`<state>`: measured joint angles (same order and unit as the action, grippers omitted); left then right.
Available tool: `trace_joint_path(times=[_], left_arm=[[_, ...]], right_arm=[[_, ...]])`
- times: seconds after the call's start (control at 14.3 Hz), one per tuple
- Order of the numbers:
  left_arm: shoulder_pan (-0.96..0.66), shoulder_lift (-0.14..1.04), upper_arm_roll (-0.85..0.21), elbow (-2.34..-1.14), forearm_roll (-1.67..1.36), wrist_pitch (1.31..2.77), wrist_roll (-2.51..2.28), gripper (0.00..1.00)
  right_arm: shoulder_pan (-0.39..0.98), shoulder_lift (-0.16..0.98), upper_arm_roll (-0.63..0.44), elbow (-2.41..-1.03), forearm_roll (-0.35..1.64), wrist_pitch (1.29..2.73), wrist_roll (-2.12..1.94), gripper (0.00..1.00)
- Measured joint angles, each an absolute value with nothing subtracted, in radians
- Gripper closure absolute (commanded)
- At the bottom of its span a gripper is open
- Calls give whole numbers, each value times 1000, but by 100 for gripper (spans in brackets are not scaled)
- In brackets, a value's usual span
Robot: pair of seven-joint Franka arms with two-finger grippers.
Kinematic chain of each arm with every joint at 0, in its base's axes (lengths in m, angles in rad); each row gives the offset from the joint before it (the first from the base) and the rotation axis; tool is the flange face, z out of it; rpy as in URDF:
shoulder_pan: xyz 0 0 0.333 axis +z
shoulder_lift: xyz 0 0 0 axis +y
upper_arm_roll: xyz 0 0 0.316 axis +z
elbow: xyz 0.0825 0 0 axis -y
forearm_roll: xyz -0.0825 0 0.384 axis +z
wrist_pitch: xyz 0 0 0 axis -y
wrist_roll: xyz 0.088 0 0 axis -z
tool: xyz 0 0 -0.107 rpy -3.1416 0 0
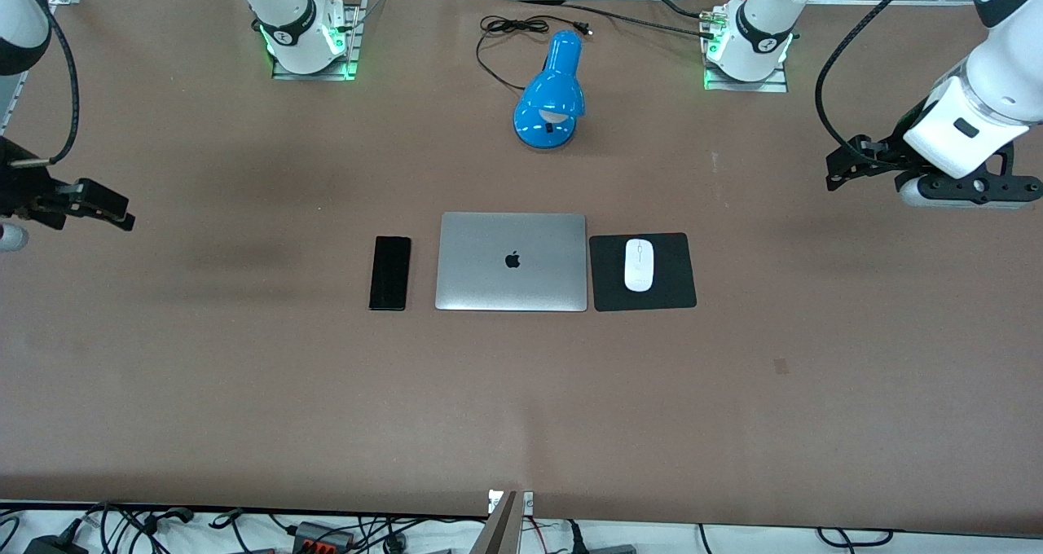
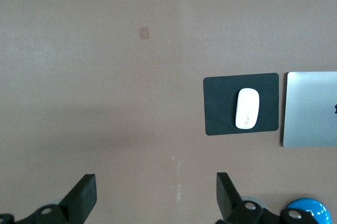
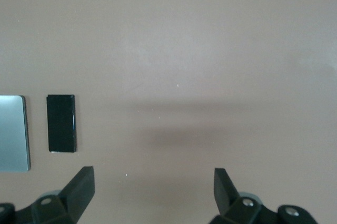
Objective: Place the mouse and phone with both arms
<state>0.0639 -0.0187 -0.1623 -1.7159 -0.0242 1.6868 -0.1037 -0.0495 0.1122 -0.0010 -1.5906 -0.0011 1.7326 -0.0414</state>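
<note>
Brown bench (image 1: 244, 391), bare along the edge nearest the front camera; a small tan patch (image 1: 781, 366) on the surface toward the left arm's end.

Mid-bench, one row of three things, side by side:
- phone (image 1: 389, 273), black, lying flat, toward the right arm's end of the row. Long axis runs from the front camera toward the robot bases. Just beside the laptop, a narrow gap between, not touching.
- laptop (image 1: 511, 261), silver, lid closed, logo up, in the middle of the row.
- mouse pad (image 1: 643, 271), black, square, just beside the laptop toward the left arm's end. Mouse (image 1: 639, 265), white, oval, sits on the pad near its centre. Long axis also runs from camera toward bases; scroll line at the end nearer the bases.

Nothing lies over or against phone or mouse; both open from above.

Farther back: blue desk lamp (image 1: 550, 96) lying on the bench between the two bases, its black cord (image 1: 509, 28) looped toward the bench's edge by the bases.

Left gripper (image 1: 847, 171) hangs over bare bench at the left arm's end, well apart from the mouse, jaws spread wide, nothing between them. Right gripper (image 1: 102, 205) hangs over bare bench at the right arm's end, well apart from the phone, jaws likewise released and empty.
</note>
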Motion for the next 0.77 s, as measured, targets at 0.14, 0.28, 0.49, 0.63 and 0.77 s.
trace_joint_path(times=[0.14,0.28,0.49,0.63,0.77], left_arm=[[67,-30,-160,-1739,-24,1712,-104,0],[69,-30,-157,-1740,-24,1725,-104,0],[70,-30,-154,-1740,-24,1728,-104,0],[70,-30,-153,-1740,-24,1729,-104,0],[70,-30,-153,-1740,-24,1729,-104,0]], right_arm=[[-49,76,-1,-1632,-2,1739,-43,0],[-48,62,-1,-1637,-2,1733,-45,0],[-46,56,0,-1637,-2,1714,-45,0],[-47,56,-1,-1636,-3,1696,-45,0],[-47,55,-1,-1635,-3,1694,-45,0]])
